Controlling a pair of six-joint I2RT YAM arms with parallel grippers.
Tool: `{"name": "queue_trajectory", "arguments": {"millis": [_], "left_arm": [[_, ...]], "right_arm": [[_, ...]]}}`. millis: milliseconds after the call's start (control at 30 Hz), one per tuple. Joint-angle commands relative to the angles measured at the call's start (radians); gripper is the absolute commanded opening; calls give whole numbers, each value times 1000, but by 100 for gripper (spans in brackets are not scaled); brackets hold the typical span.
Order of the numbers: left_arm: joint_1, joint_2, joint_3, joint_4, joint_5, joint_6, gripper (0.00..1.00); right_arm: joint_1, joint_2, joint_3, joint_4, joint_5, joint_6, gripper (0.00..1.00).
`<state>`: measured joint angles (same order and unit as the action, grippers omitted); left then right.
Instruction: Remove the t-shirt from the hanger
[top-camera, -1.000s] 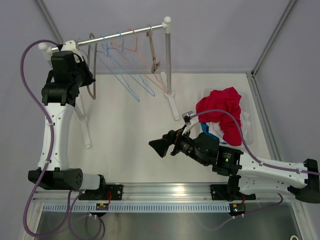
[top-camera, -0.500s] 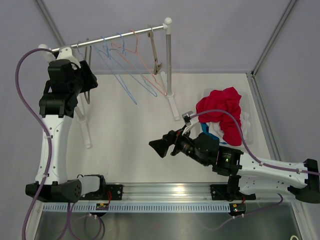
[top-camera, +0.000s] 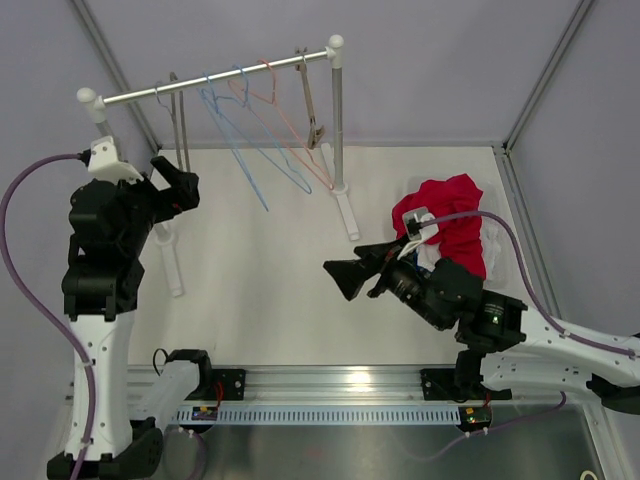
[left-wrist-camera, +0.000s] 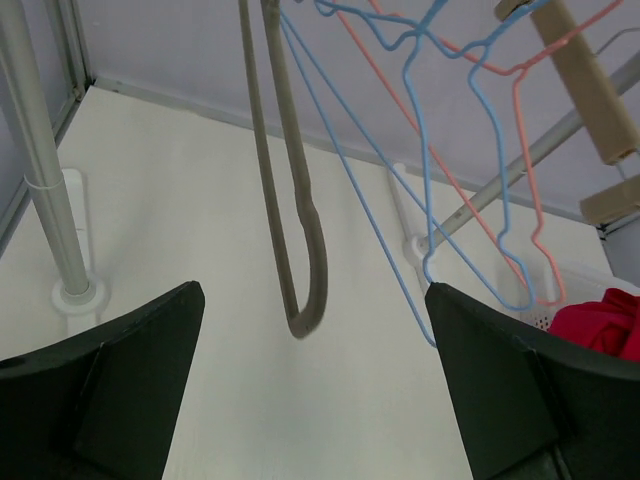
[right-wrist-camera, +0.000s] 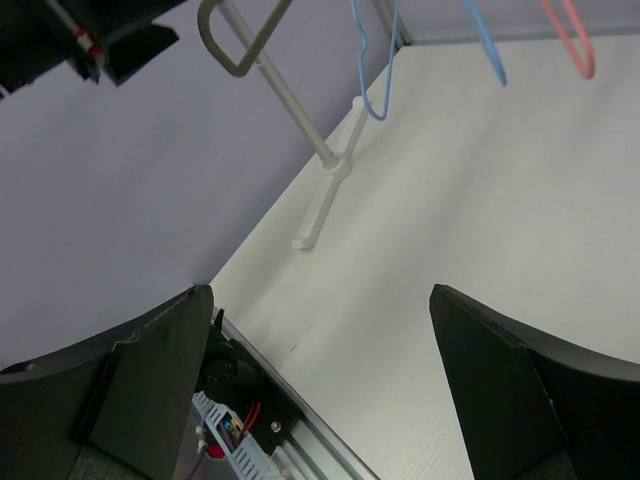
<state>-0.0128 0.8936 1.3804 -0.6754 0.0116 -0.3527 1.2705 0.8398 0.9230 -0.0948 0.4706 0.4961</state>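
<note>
The red t-shirt (top-camera: 445, 222) lies heaped in a white basket (top-camera: 505, 265) at the right, off any hanger; its edge shows in the left wrist view as the t-shirt (left-wrist-camera: 605, 325). A bare grey hanger (top-camera: 181, 130) hangs on the rail (top-camera: 210, 82), and appears as the grey hanger (left-wrist-camera: 300, 250) and the grey hanger (right-wrist-camera: 235, 45) in the wrist views. My left gripper (top-camera: 178, 183) (left-wrist-camera: 312, 300) is open, just in front of and below that hanger, holding nothing. My right gripper (top-camera: 345, 275) (right-wrist-camera: 320, 295) is open over mid-table, empty.
Blue wire hangers (top-camera: 240, 135) (left-wrist-camera: 420, 200), a pink one (top-camera: 290, 125) and a beige wooden one (top-camera: 308, 100) also hang on the rail. The rack's posts (top-camera: 338, 120) (left-wrist-camera: 45, 170) and white feet (top-camera: 350, 215) (right-wrist-camera: 325, 200) stand on the table.
My left gripper opened, let go of the grey hanger on the rail and drew back down toward me. The right arm shifted a little to the right, still open.
</note>
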Motion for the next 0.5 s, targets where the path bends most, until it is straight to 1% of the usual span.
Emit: {"name": "queue_trajectory", "arguments": {"millis": [0,33,100,167,233,300,333,367,400,467], "left_arm": [[1,-94,-56,88,62,-9,99],[-6,-145,-72,88,54,-8,99],[-18,-197,-118,86,70,-6,99],[-19,-272,-144,88,80,-6,99],[-22,-338,-184,88,122,-12,99],[-33,-370,-213,88,165,-32,99],[-38,-383,-243,89,233,-38,99],[-45,-406,-260,89,272,-46,99],[-59,-418,-279,89,339,-60,99],[-78,-458,-337,88,402,-55,99]], "right_arm": [[-2,-70,51,-36,146,-108,100],[-2,-91,57,-42,172,-119,99],[-2,-152,79,-63,226,-163,100],[0,-192,91,-77,224,-224,99],[-2,-241,103,-89,218,-263,99],[-2,-265,125,-149,255,-289,100],[0,-266,138,-181,287,-284,99],[0,-266,151,-227,349,-271,99],[0,-268,177,-308,379,-265,99],[-2,-281,194,-399,449,-222,99]]}}
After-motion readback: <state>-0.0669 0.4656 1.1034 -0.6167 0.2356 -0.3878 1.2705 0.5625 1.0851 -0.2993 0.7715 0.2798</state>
